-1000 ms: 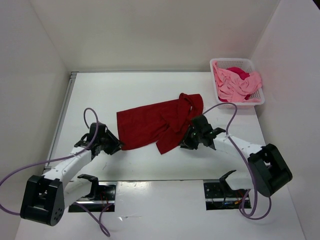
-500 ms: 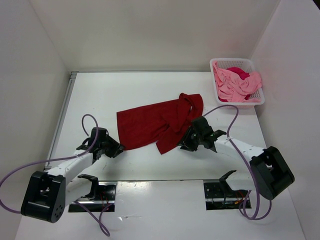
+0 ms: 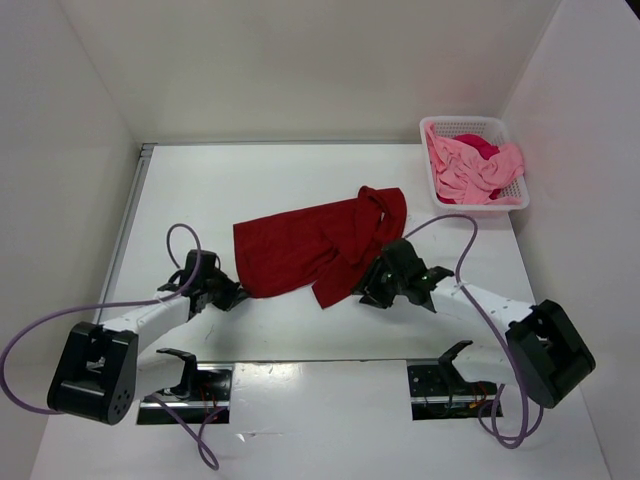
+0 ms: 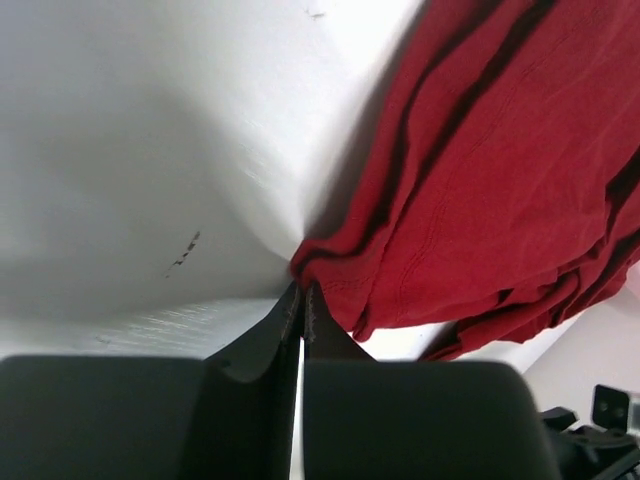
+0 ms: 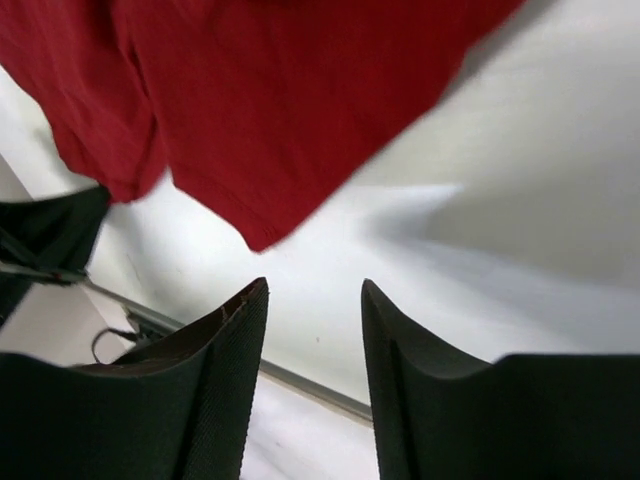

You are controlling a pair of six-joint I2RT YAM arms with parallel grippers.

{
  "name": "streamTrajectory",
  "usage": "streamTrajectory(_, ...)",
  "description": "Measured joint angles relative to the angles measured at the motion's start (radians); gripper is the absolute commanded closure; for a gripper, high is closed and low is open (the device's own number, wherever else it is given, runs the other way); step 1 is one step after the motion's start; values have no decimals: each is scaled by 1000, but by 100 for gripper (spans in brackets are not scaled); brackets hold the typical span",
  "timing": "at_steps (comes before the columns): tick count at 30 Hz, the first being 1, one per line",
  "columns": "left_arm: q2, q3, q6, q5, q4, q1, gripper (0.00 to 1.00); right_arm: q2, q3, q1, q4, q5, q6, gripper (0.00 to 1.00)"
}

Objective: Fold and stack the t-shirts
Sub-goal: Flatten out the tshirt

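Roughly mid-table lies the dark red shirt [image 3: 300, 250], spread unevenly, its right end bunched into a rumpled heap and its lower flap hanging toward the near edge. At its near-left corner sits the left gripper [image 3: 232, 296]. In the left wrist view its fingers [image 4: 270, 340] are pressed together, their tips touching the hem of the shirt [image 4: 470, 190]; whether any cloth is pinched between them cannot be told. On the other side, the right gripper [image 3: 368, 292] sits low just beside the shirt's lower flap. Its fingers [image 5: 225, 340] are spread apart with only bare table [image 5: 480, 200] between them, and the red cloth [image 5: 290, 110] lies just ahead of the tips. Each arm trails a purple cable [image 3: 465, 250] looping over the white table [image 3: 200, 190]. Well apart, in the far right corner, stands a white mesh basket [image 3: 462, 121] holding the light pink shirt [image 3: 475, 172] crumpled over the magenta shirt [image 3: 481, 143].
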Motion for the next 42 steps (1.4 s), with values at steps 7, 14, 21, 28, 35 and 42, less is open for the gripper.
streamTrajectory(7, -62, 56, 57, -68, -114, 3, 100, 119, -4, 183, 51, 8, 81, 51)
streamTrajectory(14, -50, 102, 116, -92, -129, 6, 100, 245, 57, 238, 145, 38, 148, 54)
streamTrajectory(21, -32, 107, 145, -101, -148, 6, 100, 328, 102, 261, 216, 78, 209, 63)
streamTrajectory(28, -30, 109, 148, -100, -148, 6, 100, 356, 122, 272, 216, 126, 246, 81)
streamTrajectory(35, -30, 109, 164, -98, -146, 6, 100, 380, 158, 277, 185, 174, 250, 100)
streamTrajectory(42, -30, 163, 207, -90, -174, 6, 100, 342, 220, 277, 38, 264, 178, 100)
